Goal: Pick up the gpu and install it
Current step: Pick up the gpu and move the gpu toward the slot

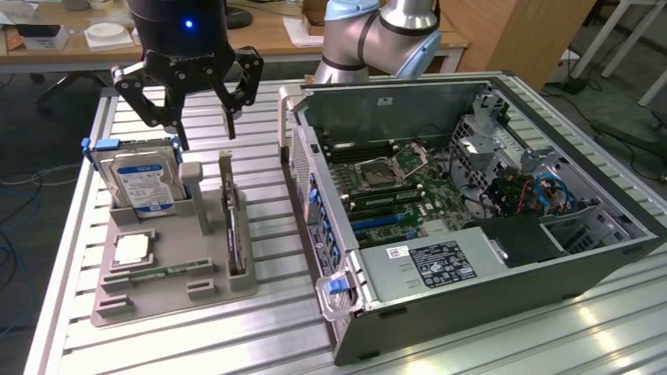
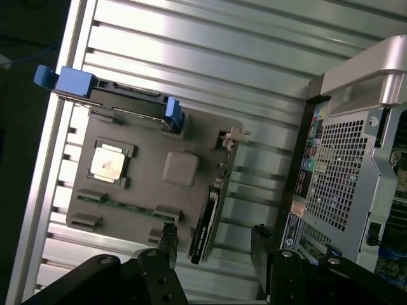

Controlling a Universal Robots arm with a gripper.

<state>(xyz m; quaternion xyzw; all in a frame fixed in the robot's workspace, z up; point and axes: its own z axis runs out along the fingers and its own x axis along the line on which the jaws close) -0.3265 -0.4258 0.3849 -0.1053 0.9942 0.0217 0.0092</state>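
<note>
The gpu (image 1: 233, 228) is a thin dark card standing on its edge in a slot along the grey holder (image 1: 177, 301), on the side nearest the computer case. My gripper (image 1: 206, 137) hangs open high above the gpu, with nothing between its fingers. In the wrist view the gpu (image 2: 206, 222) shows as a narrow dark strip. It lies between the two black fingertips of the gripper (image 2: 214, 241), which are well apart and clear of the card.
The grey holder also carries a hard drive (image 1: 140, 180) with blue tabs, a processor chip (image 1: 133, 248) and a green memory stick (image 1: 156, 273). An open computer case (image 1: 469, 203) lies on the slatted metal table (image 1: 271, 328), close beside the holder on the exterior view's right.
</note>
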